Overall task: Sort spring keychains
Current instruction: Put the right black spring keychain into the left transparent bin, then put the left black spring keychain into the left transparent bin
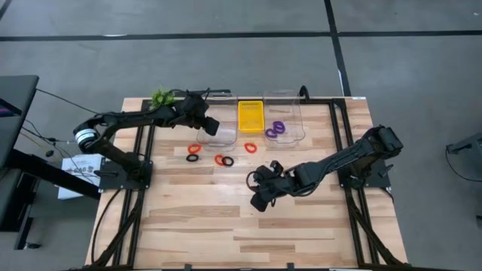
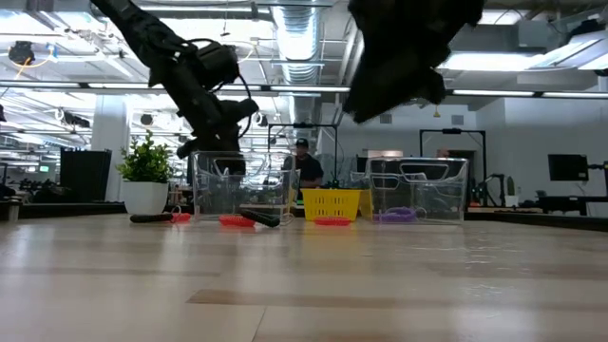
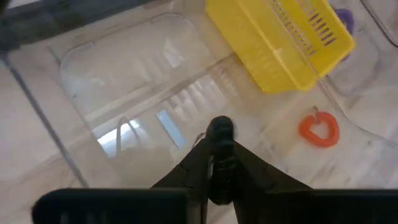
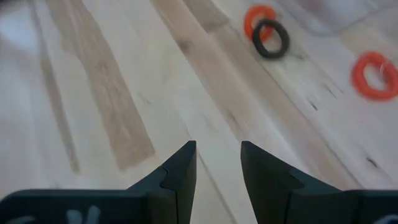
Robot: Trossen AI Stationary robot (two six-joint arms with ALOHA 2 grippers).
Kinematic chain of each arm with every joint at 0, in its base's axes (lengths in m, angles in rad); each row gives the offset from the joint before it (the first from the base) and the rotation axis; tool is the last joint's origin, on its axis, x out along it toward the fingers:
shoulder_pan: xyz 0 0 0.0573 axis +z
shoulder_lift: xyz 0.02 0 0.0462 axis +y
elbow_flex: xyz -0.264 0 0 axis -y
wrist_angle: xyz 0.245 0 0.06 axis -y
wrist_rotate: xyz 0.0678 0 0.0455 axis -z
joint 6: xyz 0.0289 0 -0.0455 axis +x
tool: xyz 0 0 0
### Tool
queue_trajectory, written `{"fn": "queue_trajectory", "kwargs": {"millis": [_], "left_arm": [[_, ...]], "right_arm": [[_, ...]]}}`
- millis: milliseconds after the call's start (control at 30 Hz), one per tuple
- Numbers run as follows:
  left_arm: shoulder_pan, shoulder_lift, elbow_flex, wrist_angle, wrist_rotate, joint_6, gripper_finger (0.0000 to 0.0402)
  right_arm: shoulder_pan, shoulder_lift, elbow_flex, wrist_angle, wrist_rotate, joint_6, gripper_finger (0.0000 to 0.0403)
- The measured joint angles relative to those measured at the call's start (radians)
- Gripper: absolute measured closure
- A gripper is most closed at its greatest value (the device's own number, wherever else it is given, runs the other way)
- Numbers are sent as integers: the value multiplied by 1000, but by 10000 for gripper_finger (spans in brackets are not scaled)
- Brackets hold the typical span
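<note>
The left gripper [image 3: 219,146], pinched tight on a black spring keychain [image 3: 219,129], hangs over the left clear container [image 1: 221,133]: a drop-off, needing only release. The right gripper [image 4: 217,163], slightly parted and empty, waits mid-table near loose red-orange keychains [image 1: 221,159]; purple keychains [image 1: 276,129] lie in the right container [image 1: 292,113].

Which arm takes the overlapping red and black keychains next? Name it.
Right. The right claw is open, empty and facing those overlapping keychains; the left claw hangs over a clear container, shut on a black keychain.
</note>
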Motion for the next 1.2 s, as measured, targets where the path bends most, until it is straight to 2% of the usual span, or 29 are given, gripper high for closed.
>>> {"fn": "queue_trajectory", "kwargs": {"millis": [500,633,867,1200], "left_arm": [[-7,23,0,-3,0,0,309],[-6,-13,0,-12,4,5,301],[-3,-231,0,-85,-74,51,300],[-43,-574,0,-189,-82,52,300]], "right_arm": [[6,67,0,17,-1,36,287],[5,67,0,15,1,35,287],[-9,67,0,14,5,9,287],[-44,67,0,18,5,-19,287]]}}
